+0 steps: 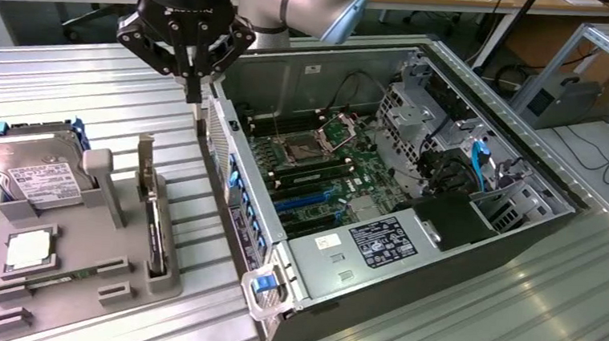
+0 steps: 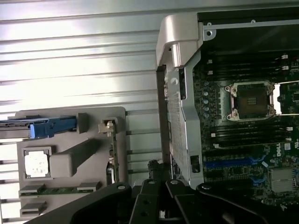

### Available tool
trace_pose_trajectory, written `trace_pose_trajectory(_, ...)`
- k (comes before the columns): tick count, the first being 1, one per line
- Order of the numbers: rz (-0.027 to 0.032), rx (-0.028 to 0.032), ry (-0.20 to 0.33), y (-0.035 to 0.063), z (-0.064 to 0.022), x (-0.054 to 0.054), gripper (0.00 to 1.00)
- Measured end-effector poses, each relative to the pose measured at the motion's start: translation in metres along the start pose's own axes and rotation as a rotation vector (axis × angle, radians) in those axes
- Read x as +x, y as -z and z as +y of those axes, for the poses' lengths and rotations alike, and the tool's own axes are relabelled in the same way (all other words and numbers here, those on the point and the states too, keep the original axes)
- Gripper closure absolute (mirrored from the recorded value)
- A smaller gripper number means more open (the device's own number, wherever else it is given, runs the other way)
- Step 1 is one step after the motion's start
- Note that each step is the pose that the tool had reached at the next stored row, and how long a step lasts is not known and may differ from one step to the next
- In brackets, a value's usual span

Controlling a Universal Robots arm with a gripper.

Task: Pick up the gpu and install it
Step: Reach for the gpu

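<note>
Item 1. Gripper point(image 1: 192, 92): upper left of the exterior view, hanging fingers-down over the gap between the grey holder point(image 1: 83, 239) and the open computer case point(image 1: 519, 165). We find the pincer closed tight, fingers together, with nothing in its grasp.

Item 2. The gpu point(image 1: 156, 216): we note it at the left of the frame, below the gripper, standing on edge in a slot along the holder's side nearest the case, pale bracket end uppermost. The gripper is not touching it.

Item 3. Hard drive point(image 1: 36, 172): blue-edged frame, propped up at the far left of the holder.

Item 4. Memory stick point(image 1: 61, 278): green, lying in a slot at lower left.

Item 5. Motherboard point(image 1: 332, 168): inside the case at centre frame, the processor socket point(image 1: 300, 148) uncovered.

Item 6. Ribbed metal table point(image 1: 75, 82): we see it carrying both holder and case.
</note>
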State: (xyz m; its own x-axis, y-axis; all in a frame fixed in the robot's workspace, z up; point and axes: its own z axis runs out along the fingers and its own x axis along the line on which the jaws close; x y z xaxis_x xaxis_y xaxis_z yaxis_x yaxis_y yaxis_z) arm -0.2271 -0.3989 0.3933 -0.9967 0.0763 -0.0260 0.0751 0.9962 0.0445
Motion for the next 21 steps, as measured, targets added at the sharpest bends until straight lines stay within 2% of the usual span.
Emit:
trace_pose_trajectory(9, -0.0011, -0.0001, 0.0, 0.0007, -0.0018, 0.024, 0.89)
trace_pose_trajectory(13, -0.0011, 0.0, 0.0, 0.0012, -0.003, 0.04, 0.89)
trace_pose_trajectory(19, -0.0011, 0.0, 0.0, 0.0016, -0.0039, 0.052, 0.89)
trace_pose_trajectory(21, -0.0011, -0.0001, 0.0, 0.0016, -0.0039, 0.052, 0.89)
